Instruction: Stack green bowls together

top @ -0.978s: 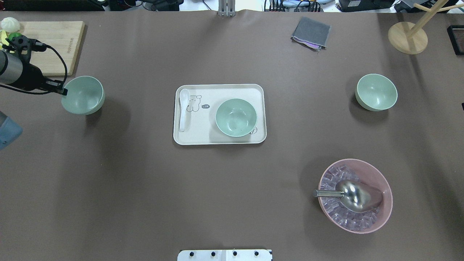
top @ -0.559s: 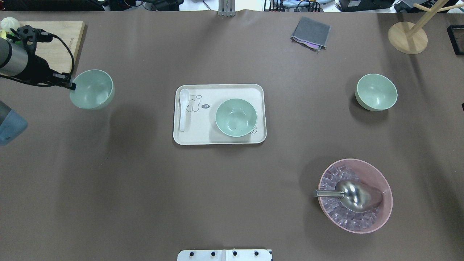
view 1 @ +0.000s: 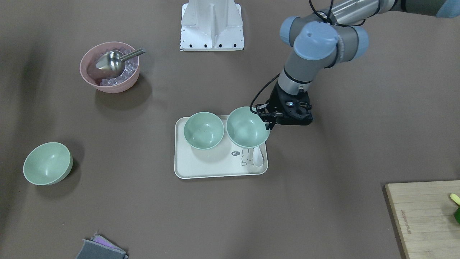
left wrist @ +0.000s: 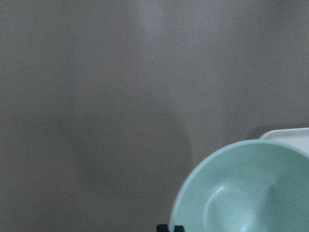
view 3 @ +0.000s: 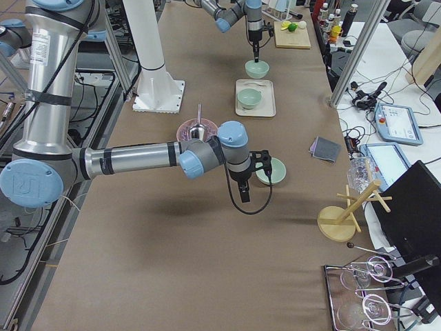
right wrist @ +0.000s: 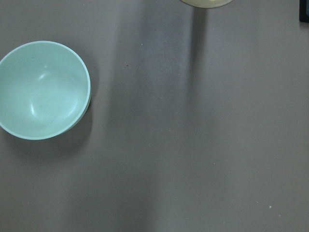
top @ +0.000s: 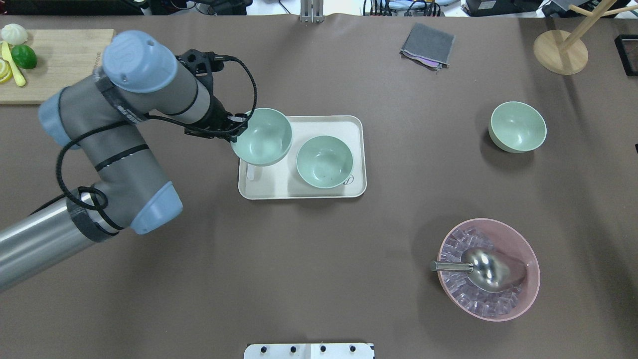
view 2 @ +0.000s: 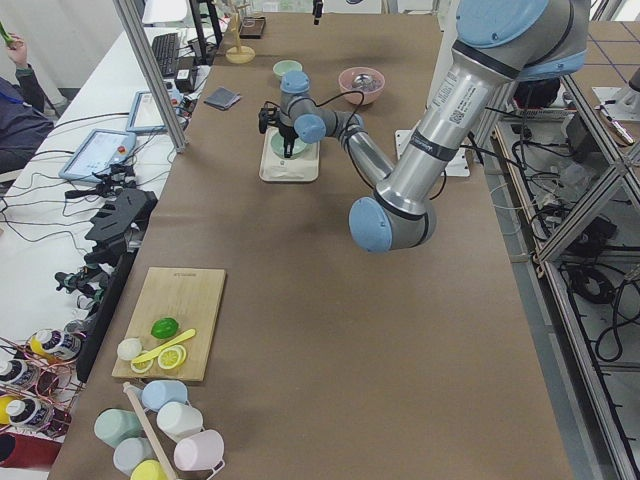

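My left gripper (top: 239,127) is shut on the rim of a pale green bowl (top: 262,136) and holds it above the left end of the cream tray (top: 304,195). The gripper (view 1: 268,120) and held bowl (view 1: 247,127) also show in the front view, and the bowl fills the left wrist view's lower right (left wrist: 246,188). A second green bowl (top: 324,161) stands on the tray beside it. A third green bowl (top: 517,126) stands alone at the right, also in the right wrist view (right wrist: 43,89). My right gripper (view 3: 245,194) hangs near that bowl; I cannot tell whether it is open.
A white spoon (view 1: 259,158) lies on the tray, mostly under the held bowl. A pink bowl (top: 488,269) with ice and a metal scoop is front right. A cutting board (top: 65,65), grey cloth (top: 427,45) and wooden stand (top: 560,52) line the far edge.
My left arm has carried the green bowl from the table's left side rightward to over the tray's left end, covering the spoon. The other two bowls have not moved.
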Motion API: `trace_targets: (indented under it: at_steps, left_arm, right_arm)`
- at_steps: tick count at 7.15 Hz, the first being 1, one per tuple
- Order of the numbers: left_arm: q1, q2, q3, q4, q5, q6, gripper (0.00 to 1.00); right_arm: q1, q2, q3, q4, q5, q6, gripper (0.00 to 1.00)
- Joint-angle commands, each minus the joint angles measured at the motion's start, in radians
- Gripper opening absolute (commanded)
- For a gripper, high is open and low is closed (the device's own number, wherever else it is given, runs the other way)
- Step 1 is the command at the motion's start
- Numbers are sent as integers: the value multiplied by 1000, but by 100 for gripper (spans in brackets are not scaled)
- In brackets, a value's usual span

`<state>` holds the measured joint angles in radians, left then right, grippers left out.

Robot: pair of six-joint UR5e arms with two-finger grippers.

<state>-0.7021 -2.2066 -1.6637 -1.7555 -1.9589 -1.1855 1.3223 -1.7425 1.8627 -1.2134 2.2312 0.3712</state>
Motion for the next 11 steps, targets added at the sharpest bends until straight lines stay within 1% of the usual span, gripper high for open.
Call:
trace_targets:
  at_steps: [1,2,4,8,11]
  left_arm:
    - [68,-132,48,77,34,-98,0]
    - [90,-175,91,79,79,-117,0]
    - [108,-191,143,71,106,-125,0]
    - [136,-191,150,65,106,-126,0]
    - [136,-191,156,60,106,-125,0]
  right_arm:
    - [-2,0,1,0,1,3,100]
    - [-2,0,1,0,1,3,100]
    - [-2,0,1,0,2,3,100]
    - [-2,1,1,0,2,3,100]
    - [-2,1,1,0,2,3,100]
